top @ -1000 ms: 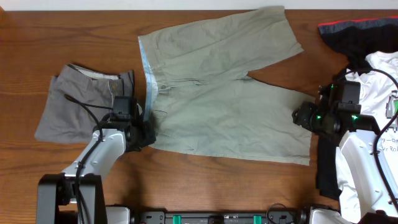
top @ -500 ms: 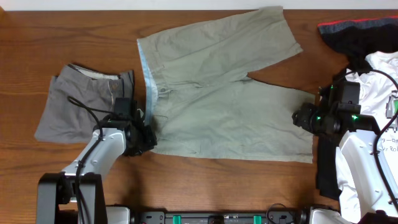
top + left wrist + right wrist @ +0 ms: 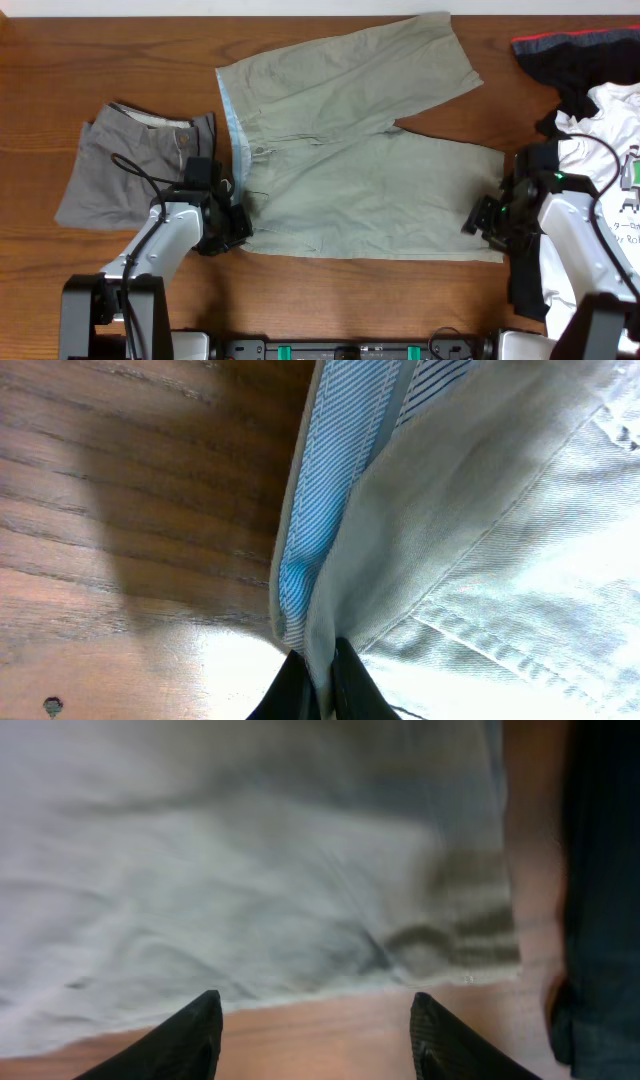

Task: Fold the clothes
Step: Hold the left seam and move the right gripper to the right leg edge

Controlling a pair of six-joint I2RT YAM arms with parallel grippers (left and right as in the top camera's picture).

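Our left claw [image 3: 318,682] has just pinched shut on the blue-lined waistband corner of the khaki shorts [image 3: 350,170], toward the near edge of the bench [image 3: 100,60], left of centre. The right claw [image 3: 320,1035] has dropped from beside the middle of the leg hem to that hem's near corner. It now hovers there with its fingers spread wide, holding nothing.

The shorts have slid slightly toward the left edge and lie flatter, spread across the middle of the bench. We judge both corners of the near side are about to be held, ready for a first fold.

We count two claws and four garments:
- One pair of khaki shorts.
- One pair of grey shorts [image 3: 120,175], folded near the left edge.
- One white T-shirt [image 3: 610,150] at the right edge.
- One black red-trimmed garment [image 3: 570,55] at the far right corner.
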